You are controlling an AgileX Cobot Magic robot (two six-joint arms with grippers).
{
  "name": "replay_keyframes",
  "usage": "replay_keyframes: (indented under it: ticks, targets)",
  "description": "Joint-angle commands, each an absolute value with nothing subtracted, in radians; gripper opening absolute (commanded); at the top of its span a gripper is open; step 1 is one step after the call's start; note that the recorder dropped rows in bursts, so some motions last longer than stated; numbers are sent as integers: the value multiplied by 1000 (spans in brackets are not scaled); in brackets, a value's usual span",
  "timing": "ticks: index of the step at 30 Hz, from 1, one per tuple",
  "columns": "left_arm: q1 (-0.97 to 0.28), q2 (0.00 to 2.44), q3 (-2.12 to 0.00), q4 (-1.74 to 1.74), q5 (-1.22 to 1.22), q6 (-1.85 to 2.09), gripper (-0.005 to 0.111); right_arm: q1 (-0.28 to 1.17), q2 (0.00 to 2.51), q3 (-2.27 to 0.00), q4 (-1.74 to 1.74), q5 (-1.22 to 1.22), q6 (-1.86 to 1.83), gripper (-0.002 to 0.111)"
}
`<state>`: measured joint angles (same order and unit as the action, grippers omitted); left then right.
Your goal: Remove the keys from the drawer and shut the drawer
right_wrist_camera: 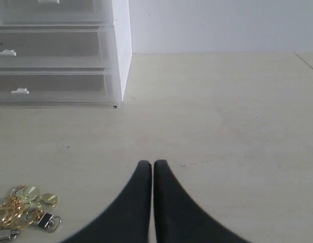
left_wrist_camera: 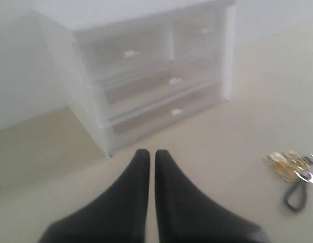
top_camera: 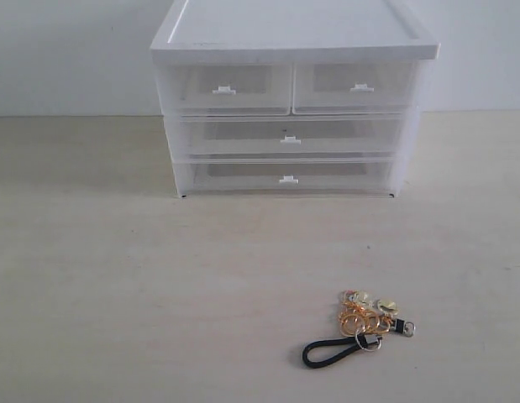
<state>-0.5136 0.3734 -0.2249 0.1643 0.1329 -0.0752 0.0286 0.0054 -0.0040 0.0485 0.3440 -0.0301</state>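
Gold-ringed keys (top_camera: 366,321), black cord loop (top_camera: 331,350)

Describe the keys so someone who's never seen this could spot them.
Find the white drawer unit on the pale table. In front of it, to the right, lie the keys: gold rings with a black cord loop, the only loose item.

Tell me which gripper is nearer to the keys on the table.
Right. The right gripper is close beside the keys, which look large in its wrist view; the left gripper is farther off, where they look small.
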Motion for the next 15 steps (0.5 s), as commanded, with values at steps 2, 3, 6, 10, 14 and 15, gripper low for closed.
replay_keyframes:
  ticks: [2,3,6,10,14,15]
  targets:
    - [-293,201,-220,154,156,-52,4,31,0,0,41,340,-30,0]
    - [-253,174,-220,149,167,-52,4,31,0,0,41,340,-30,0]
    - [-165,113,-220,146,219,-52,4,31,0,0,41,340,-30,0]
    - [-111,83,-155,153,267,-52,4,31,0,0,41,340,-30,0]
    - [-111,83,0,139,-24,-82,4,31,0,0,41,340,-30,0]
    - [-113,81,0,139,37,-94,4,31,0,0,41,340,-30,0]
